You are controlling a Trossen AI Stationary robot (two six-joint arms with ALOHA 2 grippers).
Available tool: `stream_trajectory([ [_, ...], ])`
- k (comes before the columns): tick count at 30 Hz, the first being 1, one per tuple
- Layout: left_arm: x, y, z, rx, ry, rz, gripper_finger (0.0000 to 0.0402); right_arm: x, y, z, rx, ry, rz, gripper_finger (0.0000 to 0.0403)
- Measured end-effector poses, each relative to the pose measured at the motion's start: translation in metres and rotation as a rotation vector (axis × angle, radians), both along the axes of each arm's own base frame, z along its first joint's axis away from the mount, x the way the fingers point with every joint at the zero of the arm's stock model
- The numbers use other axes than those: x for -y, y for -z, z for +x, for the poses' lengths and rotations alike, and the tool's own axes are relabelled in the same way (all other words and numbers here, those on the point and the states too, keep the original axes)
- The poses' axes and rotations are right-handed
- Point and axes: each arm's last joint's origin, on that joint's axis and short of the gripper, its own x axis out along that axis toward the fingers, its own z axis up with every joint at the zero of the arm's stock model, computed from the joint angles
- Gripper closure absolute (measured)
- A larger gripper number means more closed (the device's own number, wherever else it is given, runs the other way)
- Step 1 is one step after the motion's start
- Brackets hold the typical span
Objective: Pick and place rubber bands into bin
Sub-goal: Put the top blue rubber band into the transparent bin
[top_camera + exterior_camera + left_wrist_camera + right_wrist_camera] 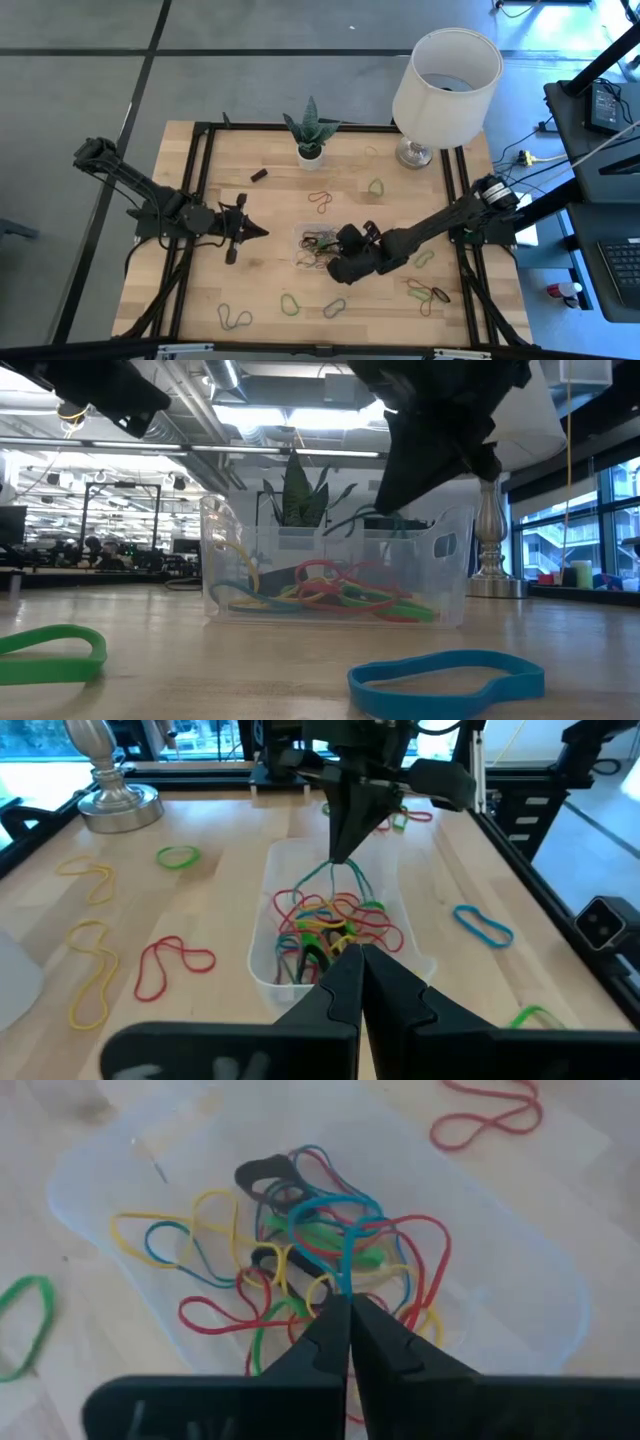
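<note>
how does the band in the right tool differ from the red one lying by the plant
The teal band hangs pinched in the right tool above the bin; the red band lies loose on the table, outside the bin. The teal one is drooping in loose curves, the red one slack and wavy. Both are thin loops.

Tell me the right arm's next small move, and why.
Probably open the fingers. The right gripper hangs above the bin, shut on a teal rubber band dangling over the pile inside, so letting go should drop it in.

One bin (318,246), one lamp (440,80), one plant (309,132)
</note>
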Motion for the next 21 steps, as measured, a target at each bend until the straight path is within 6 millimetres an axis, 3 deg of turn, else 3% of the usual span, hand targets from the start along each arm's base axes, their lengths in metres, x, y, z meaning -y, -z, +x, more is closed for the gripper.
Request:
stream_trajectory([
  [7,0.004,0.001,-0.002,-0.010,0.010,-0.032,0.0400,0.006,0.000,-0.005,-0.045,0.048,-0.002,0.0369],
  [14,0.004,0.001,-0.002,-0.015,0.011,-0.030,0.0400,0.006,-0.001,-0.006,-0.047,0.047,0.000,0.0318],
  [21,0.003,0.001,-0.002,-0.010,-0.008,-0.025,0.0400,0.007,-0.016,-0.011,-0.033,0.011,0.025,0.0278],
])
